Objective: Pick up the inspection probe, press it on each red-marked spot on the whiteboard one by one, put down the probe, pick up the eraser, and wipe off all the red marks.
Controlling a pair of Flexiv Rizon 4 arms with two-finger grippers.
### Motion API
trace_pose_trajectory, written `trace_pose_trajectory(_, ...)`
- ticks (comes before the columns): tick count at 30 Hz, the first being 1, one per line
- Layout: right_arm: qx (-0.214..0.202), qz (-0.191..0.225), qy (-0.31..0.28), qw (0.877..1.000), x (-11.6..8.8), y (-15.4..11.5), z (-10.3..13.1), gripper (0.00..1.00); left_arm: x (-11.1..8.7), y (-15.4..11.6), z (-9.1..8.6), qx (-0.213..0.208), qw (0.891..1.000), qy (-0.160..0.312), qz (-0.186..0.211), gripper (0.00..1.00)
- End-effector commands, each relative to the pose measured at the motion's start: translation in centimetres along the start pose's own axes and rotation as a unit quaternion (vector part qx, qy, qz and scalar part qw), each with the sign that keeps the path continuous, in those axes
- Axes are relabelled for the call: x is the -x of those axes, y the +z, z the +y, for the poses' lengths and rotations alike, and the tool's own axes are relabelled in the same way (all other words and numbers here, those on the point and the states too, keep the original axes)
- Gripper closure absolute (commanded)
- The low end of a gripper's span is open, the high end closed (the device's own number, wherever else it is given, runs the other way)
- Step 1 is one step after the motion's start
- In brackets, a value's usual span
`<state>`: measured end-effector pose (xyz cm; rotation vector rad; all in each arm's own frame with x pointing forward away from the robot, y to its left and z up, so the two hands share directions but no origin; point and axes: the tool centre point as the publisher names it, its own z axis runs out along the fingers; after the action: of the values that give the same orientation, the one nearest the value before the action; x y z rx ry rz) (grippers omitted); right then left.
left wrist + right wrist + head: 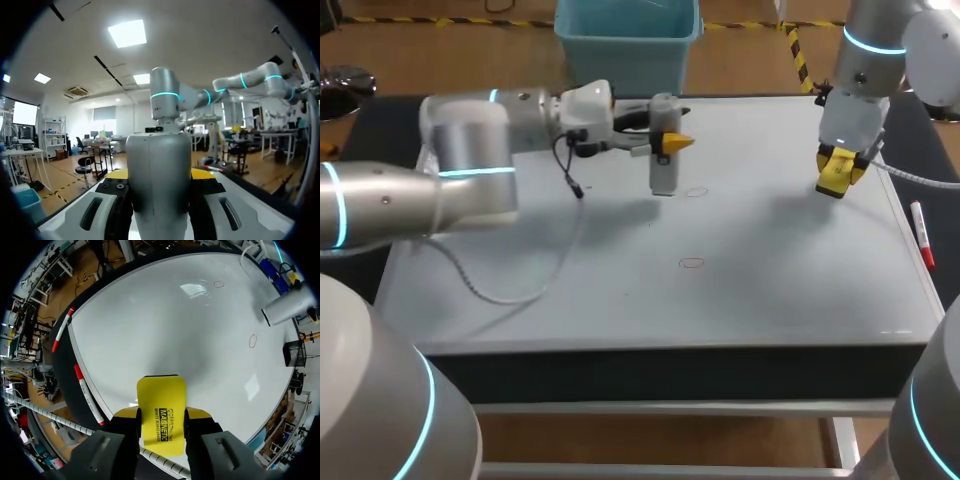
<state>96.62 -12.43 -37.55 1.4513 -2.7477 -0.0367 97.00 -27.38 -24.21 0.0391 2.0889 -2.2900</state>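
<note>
My left gripper (672, 143) is shut on the grey cylindrical inspection probe (664, 146), held upright over the far middle of the whiteboard (620, 270). The left wrist view shows the probe (159, 185) clamped between the yellow-tipped fingers. Two red ring marks show on the board: one mark (696, 191) just right of the probe's lower end, another mark (691, 263) nearer the middle. My right gripper (839, 170) is shut on the yellow eraser (161, 412), held above the board's far right. The right wrist view shows both red marks (252, 340) (218, 284) ahead of the eraser.
A teal bin (628, 42) stands behind the table's far edge. Two red-capped markers (60, 331) (87, 392) lie on the dark strip along the board's right side; one marker (922, 234) shows in the head view. A white cable (510, 290) trails from the left wrist onto the board.
</note>
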Motion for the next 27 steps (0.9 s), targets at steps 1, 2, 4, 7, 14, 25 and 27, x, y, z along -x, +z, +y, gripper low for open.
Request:
trace_pose_trajectory(1, 0.000, 0.002, -0.001, 1.000, 0.0, -0.1, -0.1, 1.00, 0.9, 2.7, 0.7, -0.001, 1.000, 0.003, 0.005, 1.00)
trace_pose_trajectory(2, 0.000, 0.002, -0.001, 1.000, 0.0, -0.1, -0.1, 1.00, 1.0, 3.0, 0.8, -0.002, 1.000, 0.003, 0.005, 1.00)
trace_pose_trajectory(4, 0.000, 0.002, -0.001, 1.000, 0.0, -0.1, -0.1, 1.00, 1.1, 3.5, 1.0, -0.007, 1.000, 0.003, 0.003, 1.00)
trace_pose_trajectory(7, 0.000, 0.002, -0.001, 1.000, 0.0, -0.1, -0.1, 1.00, 1.2, 4.2, 1.5, -0.010, 1.000, 0.002, 0.002, 1.00)
trace_pose_trajectory(14, 0.000, 0.002, -0.001, 1.000, 0.0, -0.1, -0.1, 1.00, 1.4, 5.4, 2.5, -0.017, 1.000, -0.004, -0.005, 1.00)
trace_pose_trajectory(25, 0.000, 0.002, -0.001, 1.000, 0.0, -0.1, -0.1, 1.00, 1.6, 5.7, 2.8, -0.016, 1.000, -0.003, -0.004, 1.00)
trace_pose_trajectory(27, 0.000, 0.002, -0.001, 1.000, 0.0, -0.1, -0.1, 1.00, 1.6, 5.8, 3.0, -0.015, 1.000, -0.004, -0.003, 1.00)
